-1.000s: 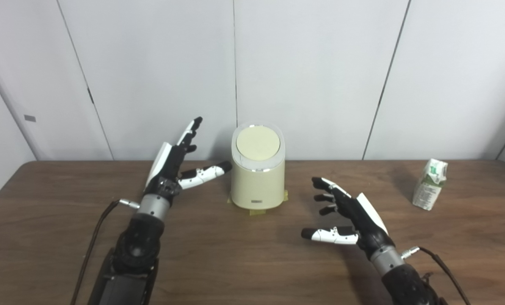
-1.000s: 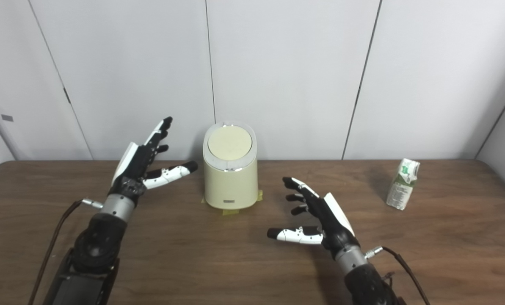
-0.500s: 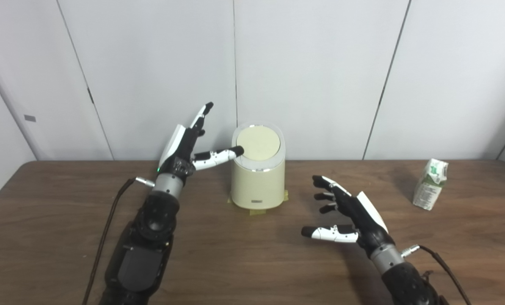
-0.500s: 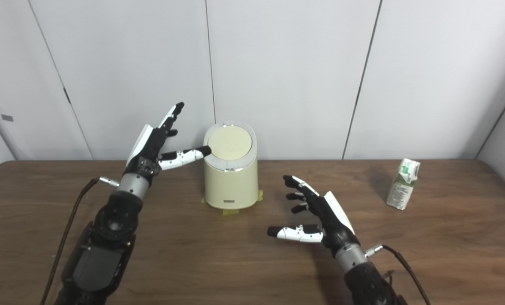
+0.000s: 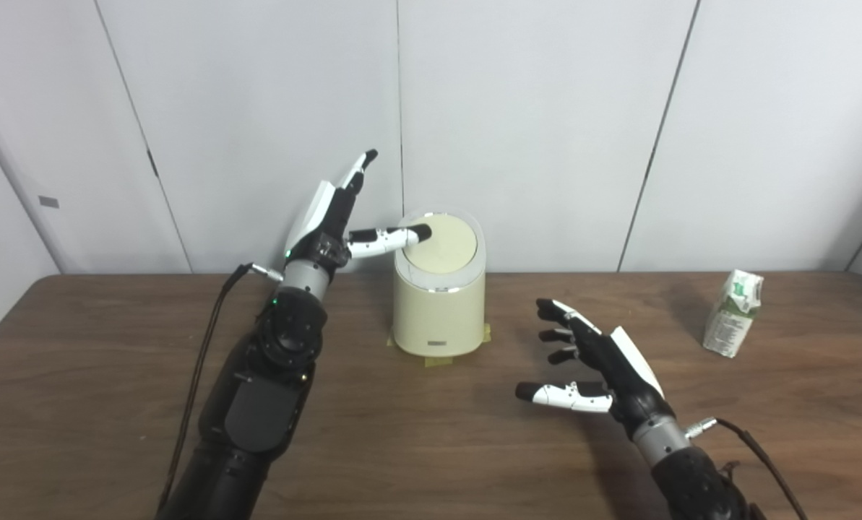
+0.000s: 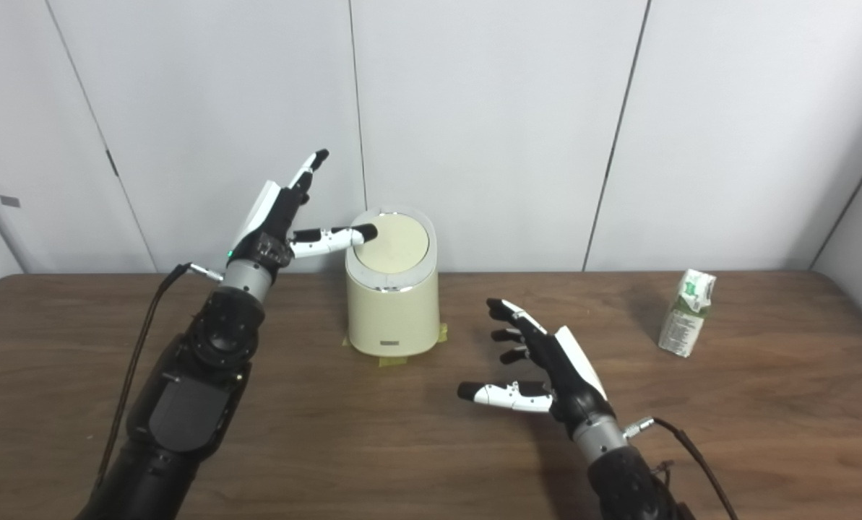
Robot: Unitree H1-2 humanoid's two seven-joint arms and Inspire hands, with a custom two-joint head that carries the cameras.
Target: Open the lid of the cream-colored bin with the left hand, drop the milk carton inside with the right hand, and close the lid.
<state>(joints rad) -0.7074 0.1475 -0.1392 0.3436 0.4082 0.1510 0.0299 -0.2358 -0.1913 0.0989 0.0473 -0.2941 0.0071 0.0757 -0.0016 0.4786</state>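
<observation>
The cream-colored bin (image 5: 439,307) stands at the back middle of the table, its round lid (image 5: 441,243) closed. My left hand (image 5: 333,227) is raised beside the bin's upper left, open, with its thumb reaching over the lid's left rim and the other fingers pointing up. The milk carton (image 5: 733,313), white and green, stands upright at the far right of the table. My right hand (image 5: 593,368) hovers open above the table, right of the bin and well left of the carton, holding nothing.
The brown wooden table (image 5: 402,433) runs across the view, backed by a white panelled wall (image 5: 546,130) close behind the bin. Yellow tape (image 5: 436,361) shows under the bin's base. A cable (image 5: 207,347) trails from my left wrist.
My left hand has risen and moved right, from beside the bin's side up to the lid, its thumb now over the lid's rim. The right hand, bin and carton have stayed put.
</observation>
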